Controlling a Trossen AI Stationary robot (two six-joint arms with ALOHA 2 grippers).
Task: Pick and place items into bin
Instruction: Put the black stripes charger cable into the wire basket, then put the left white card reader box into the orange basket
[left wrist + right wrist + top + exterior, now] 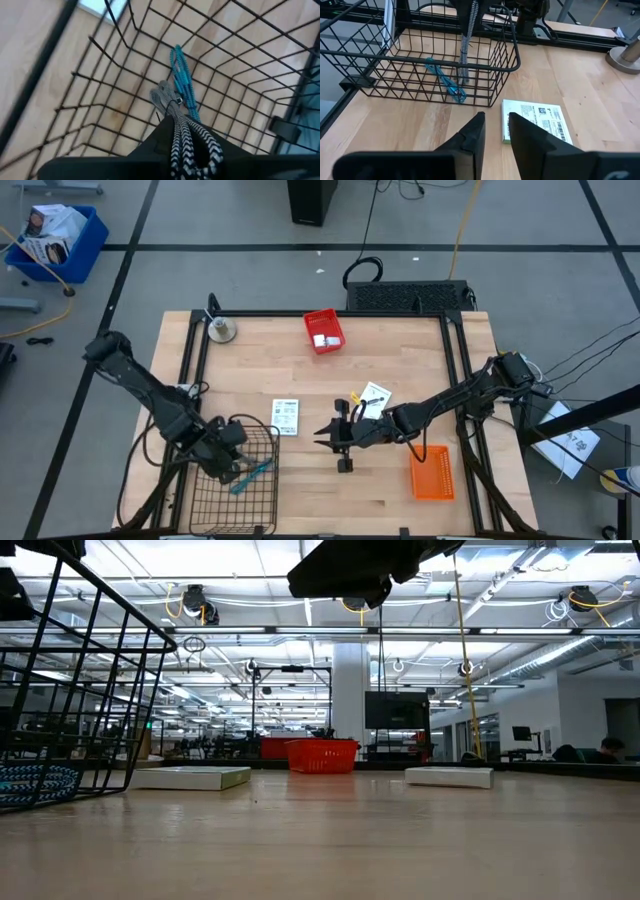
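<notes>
A black wire basket (235, 480), serving as the bin, stands at the table's near left. A teal cord (445, 77) lies on its floor. My left gripper (232, 458) hovers over the basket, shut on a black-and-white braided cord (465, 50) that hangs down into it. My right gripper (495, 122) hovers open above the table's middle (335, 438), fingers pointing toward the basket, nothing between them. A flat white printed packet (532, 122) lies just ahead of it, and another packet (372, 398) lies farther toward the back. My left gripper pinches the braided cord between its two fingers, with doubled strands (182, 132) running out between them. The fingers come from above, slanting steeply down. The cord hangs slack below them inside the basket. Its lower end (464, 80) reaches about the basket's floor; whether it touches, I cannot tell.
A small red bin (323, 330) with white blocks stands at the far middle. An orange bin (432, 473) sits near right. A round silver disc (222, 330) is at the far left. Bare wood lies between the basket and the orange bin.
</notes>
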